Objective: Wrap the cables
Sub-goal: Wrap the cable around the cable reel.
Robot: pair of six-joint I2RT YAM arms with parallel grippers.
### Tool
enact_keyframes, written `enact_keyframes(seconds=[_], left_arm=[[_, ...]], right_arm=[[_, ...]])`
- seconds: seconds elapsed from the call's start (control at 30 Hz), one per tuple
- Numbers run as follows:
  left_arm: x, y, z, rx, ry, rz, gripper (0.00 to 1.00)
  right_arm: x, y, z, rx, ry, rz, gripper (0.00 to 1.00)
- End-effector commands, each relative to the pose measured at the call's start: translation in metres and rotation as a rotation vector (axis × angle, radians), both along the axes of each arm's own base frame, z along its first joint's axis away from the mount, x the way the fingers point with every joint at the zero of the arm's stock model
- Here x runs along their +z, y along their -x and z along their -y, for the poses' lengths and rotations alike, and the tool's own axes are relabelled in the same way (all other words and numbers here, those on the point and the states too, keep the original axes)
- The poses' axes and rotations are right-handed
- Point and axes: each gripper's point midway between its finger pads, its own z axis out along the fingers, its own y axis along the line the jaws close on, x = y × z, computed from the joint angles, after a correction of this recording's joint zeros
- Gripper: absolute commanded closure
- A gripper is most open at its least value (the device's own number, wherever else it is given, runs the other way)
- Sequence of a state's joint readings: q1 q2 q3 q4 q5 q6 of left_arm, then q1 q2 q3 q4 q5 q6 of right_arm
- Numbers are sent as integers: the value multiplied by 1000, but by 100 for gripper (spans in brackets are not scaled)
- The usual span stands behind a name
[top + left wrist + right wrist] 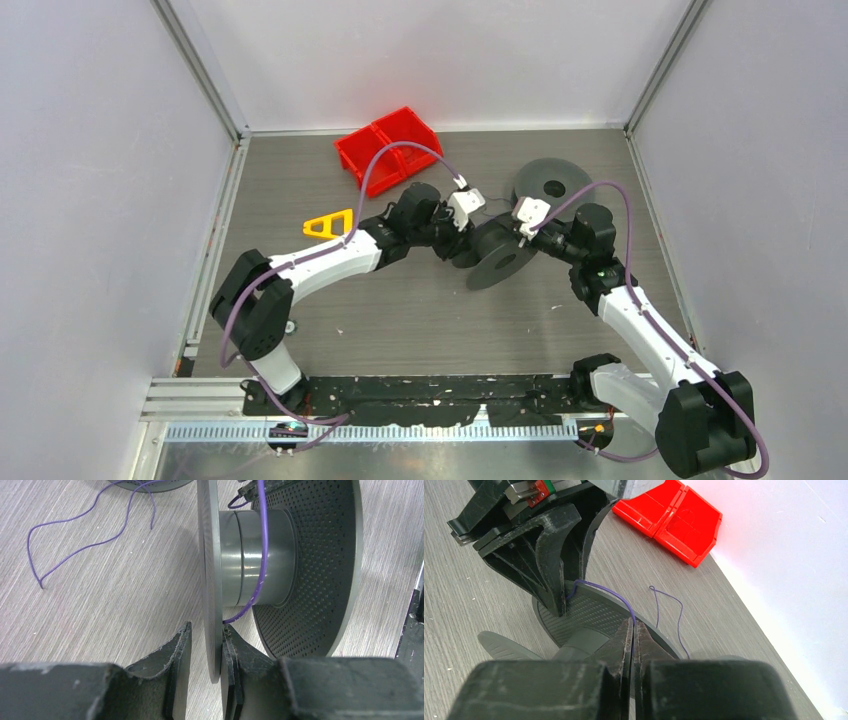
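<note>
The cable is a thin purple wire (263, 545), not red. It runs over the hub of a dark grey spool (500, 258) that stands on edge at mid-table. My left gripper (207, 630) straddles one of the spool's flanges. The flange touches the right finger, with a gap to the left finger. My right gripper (632, 625) is shut on the wire (604, 587) just above the spool's perforated flange (584, 610). The wire's loose tail (75, 545) lies curled on the table.
A second dark spool (550, 180) lies flat behind, at the back right. A red bin (390, 148) stands at the back wall and a yellow triangle (330, 225) lies just behind my left arm. Grey walls enclose the table.
</note>
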State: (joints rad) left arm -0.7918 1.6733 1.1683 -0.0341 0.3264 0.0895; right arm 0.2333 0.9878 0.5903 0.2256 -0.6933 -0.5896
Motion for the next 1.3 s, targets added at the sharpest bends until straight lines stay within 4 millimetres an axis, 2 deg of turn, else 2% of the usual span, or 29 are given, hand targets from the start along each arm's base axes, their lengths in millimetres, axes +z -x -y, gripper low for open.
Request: enact_keyframes(seconds=[0.0,0.17,0.3,0.33,0.43,0.5,0.57,0.63,0.8,0.93,1.07,1.27], left_arm=[[27,-12,12,-9,64,58,74],[24,-14,14,-4,63,45,79],[23,-13,16,-1,69,31,99],[23,-14,16,6,74,26,100],[28,-14,10,55,74,1,100],[35,-14,0,109,89,-24,100],[45,-15,-13,168,113,-37,100],[55,-12,-27,211,127,-43,100],[65,4,-74,314,47,-50,100],[81,28,-109,351,34,-25,100],[97,49,-141,393,25,-46,100],[142,73,-186,485,133,-54,100]], right_arm=[[11,2,0,7,-8,47,94],[9,1,0,5,-9,40,95],[8,0,1,-6,-7,36,94],[9,0,2,-11,-8,35,92],[24,-3,5,-53,-52,18,80],[43,-2,6,-89,-114,-3,62],[64,1,6,-101,-181,-16,46],[83,8,4,-85,-234,-9,39],[116,31,1,-47,-337,-2,34],[127,56,-6,50,-388,36,31],[121,63,-9,99,-408,117,29],[93,68,-27,233,-362,136,29]])
